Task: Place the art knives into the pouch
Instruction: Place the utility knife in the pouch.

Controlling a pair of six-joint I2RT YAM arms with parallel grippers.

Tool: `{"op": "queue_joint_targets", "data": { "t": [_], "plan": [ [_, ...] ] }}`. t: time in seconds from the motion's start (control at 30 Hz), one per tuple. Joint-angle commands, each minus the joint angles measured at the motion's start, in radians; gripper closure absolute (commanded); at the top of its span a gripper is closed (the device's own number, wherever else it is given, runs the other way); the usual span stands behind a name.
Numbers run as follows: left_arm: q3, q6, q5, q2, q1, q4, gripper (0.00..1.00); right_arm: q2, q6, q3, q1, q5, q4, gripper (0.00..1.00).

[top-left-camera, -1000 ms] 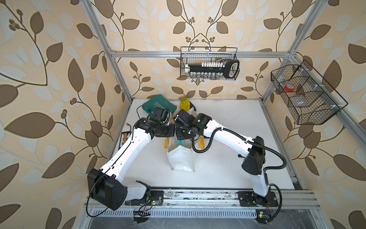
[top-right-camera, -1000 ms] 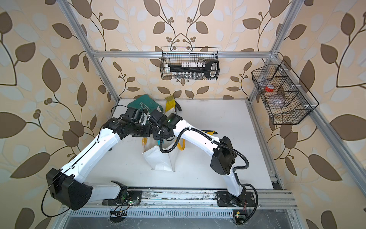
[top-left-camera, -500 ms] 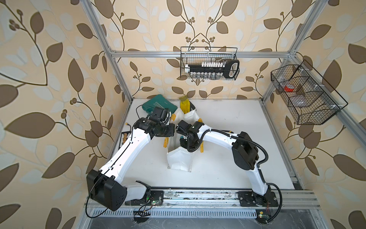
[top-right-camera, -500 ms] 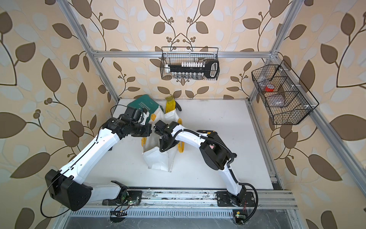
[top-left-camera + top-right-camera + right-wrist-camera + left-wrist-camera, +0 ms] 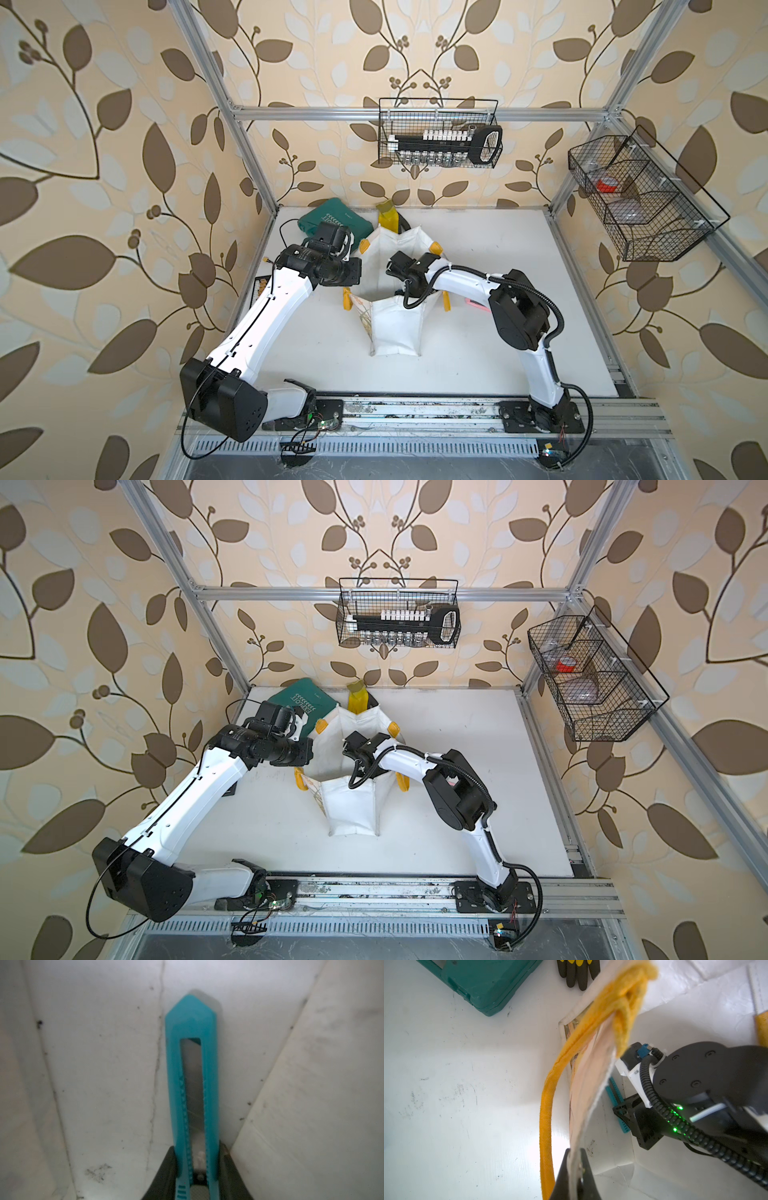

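The pouch [image 5: 395, 332] [image 5: 353, 812] stands open mid-table, white with yellow handles [image 5: 546, 1105]. My left gripper [image 5: 574, 1151] is shut on the pouch's left rim, pinching the fabric and holding the mouth open. The right arm's wrist [image 5: 415, 266] [image 5: 370, 746] reaches down into the mouth. In the right wrist view, the right gripper [image 5: 197, 1148] is shut on the teal art knife [image 5: 193, 1022], which points at the white inner floor of the pouch. The left wrist view shows the knife [image 5: 614, 1093] below the right wrist, inside the bag.
A green tool case [image 5: 332, 218] [image 5: 483, 982] and a black-and-yellow glove [image 5: 388, 216] [image 5: 577, 972] lie behind the pouch. A small pink item [image 5: 476, 302] lies to its right. Wire baskets hang on the back wall [image 5: 440, 137] and the right wall [image 5: 640, 199].
The right arm has folded in and lowered its wrist, carrying the knife down into the pouch. The pouch mouth stands wider. The left gripper has kept its hold in place.
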State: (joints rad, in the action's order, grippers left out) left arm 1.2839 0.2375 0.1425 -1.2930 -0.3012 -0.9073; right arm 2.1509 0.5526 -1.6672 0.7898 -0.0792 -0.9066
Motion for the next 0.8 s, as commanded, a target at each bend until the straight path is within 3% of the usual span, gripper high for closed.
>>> {"op": "queue_joint_targets", "data": {
  "t": [0.0,0.23,0.43,0.67,0.77],
  "plan": [
    [-0.01,-0.02,0.066,0.042,0.014,0.079,1.0,-0.026,-0.056,-0.021,-0.005,0.019,-0.092,0.63],
    [-0.063,-0.008,0.116,0.054,0.014,0.139,1.0,-0.07,-0.086,-0.154,0.006,-0.059,-0.132,0.44],
    [-0.084,0.003,0.113,0.06,0.014,0.162,1.0,-0.16,-0.108,-0.289,0.021,-0.087,-0.135,0.39],
    [-0.104,0.009,0.101,0.066,0.014,0.173,1.0,-0.292,-0.162,-0.497,0.009,0.009,-0.245,0.26],
    [-0.11,0.008,0.086,0.072,0.014,0.176,1.0,-0.365,-0.172,-0.494,-0.029,0.057,-0.284,0.19]
  ]
}}
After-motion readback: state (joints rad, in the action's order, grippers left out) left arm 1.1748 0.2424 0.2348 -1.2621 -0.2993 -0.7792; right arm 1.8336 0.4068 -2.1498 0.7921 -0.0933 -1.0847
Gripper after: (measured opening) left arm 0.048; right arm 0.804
